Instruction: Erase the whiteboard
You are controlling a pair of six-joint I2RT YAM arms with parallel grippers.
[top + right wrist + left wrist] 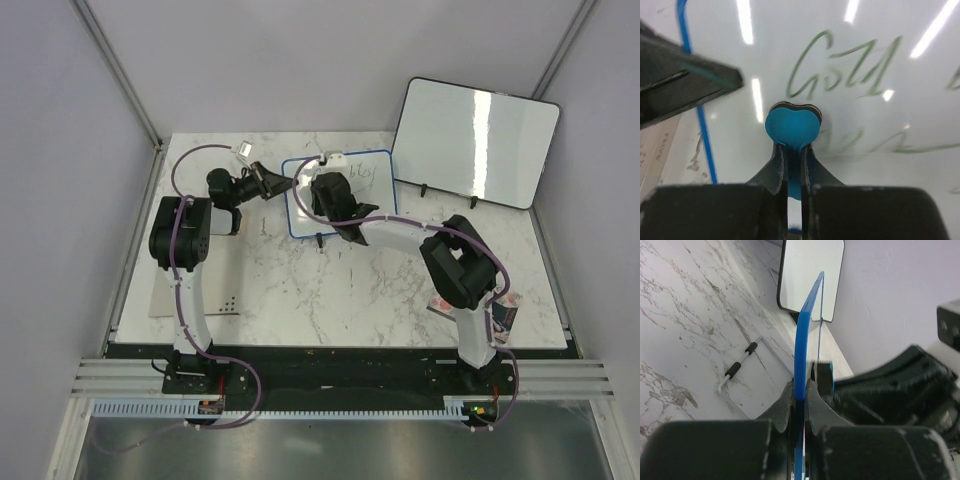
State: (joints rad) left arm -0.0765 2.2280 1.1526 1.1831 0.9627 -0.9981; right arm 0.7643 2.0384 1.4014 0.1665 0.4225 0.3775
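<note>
Whiteboard point(378, 196) (scribbled), larger board point(475, 140) behind

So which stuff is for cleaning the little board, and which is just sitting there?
For the job: blue-framed whiteboard with greenish writing; blue eraser, in the right arm's jaws; left arm, jaws clamped on the board's frame.
Just lying about: big black-framed board standing at the back right; pale sheet beside the left arm.

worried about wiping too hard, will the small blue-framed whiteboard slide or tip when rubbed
The small blue-framed whiteboard looks stiff: its edge runs straight. Likely light and tippy on its thin wire stand, hence probably the left gripper clamping its frame.
</note>
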